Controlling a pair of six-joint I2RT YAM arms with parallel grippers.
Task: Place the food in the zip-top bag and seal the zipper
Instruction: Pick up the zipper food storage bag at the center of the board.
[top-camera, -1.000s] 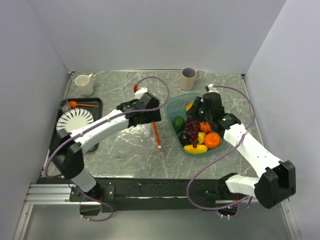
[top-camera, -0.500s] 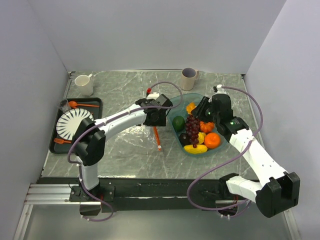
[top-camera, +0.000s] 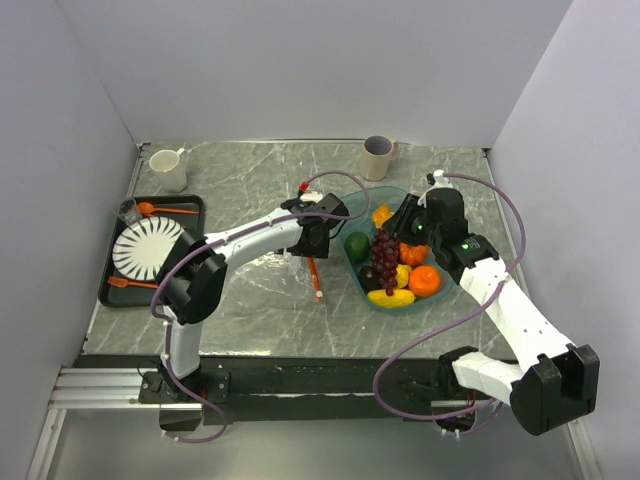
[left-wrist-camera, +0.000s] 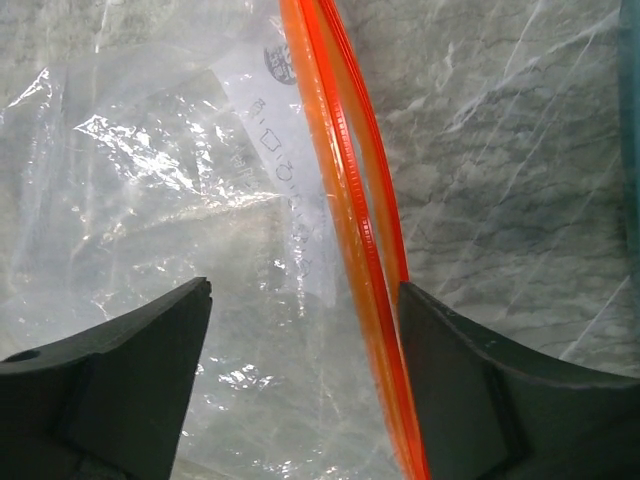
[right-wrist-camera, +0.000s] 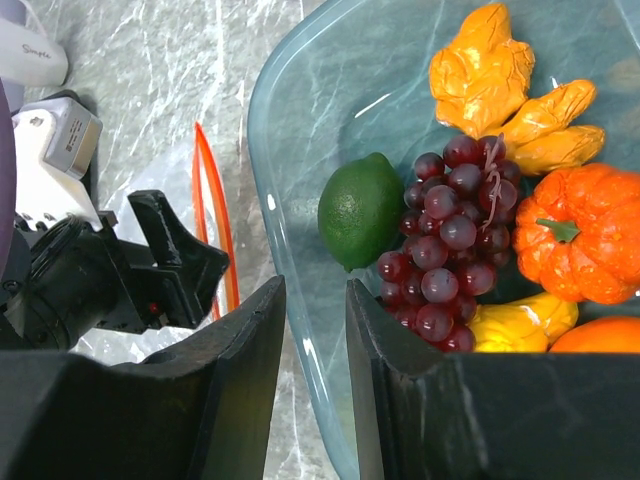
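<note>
Left tool (left-wrist-camera: 305, 290) hangs wide open over the zip-top bag (left-wrist-camera: 150, 200) on the bench (left-wrist-camera: 500, 120), gripping nothing, the zipper (left-wrist-camera: 338, 170) just inside one finger. Right tool (right-wrist-camera: 315, 290), narrowly parted and empty, hovers over the rim of the teal bowl (right-wrist-camera: 290, 110), where the food (right-wrist-camera: 450, 230) lies.

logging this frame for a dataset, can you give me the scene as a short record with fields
left tool: open, jaws wide, over the bag's mouth edge
right tool: jaws a narrow gap apart, holding nothing, by the bowl's rim
zip-top bag: clear, lying on the table, no food seen in it
zipper: orange-red, tracks look parted, runs between the left tool's jaws
food: grapes, green fruit and orange pieces, all in the teal bowl
</note>
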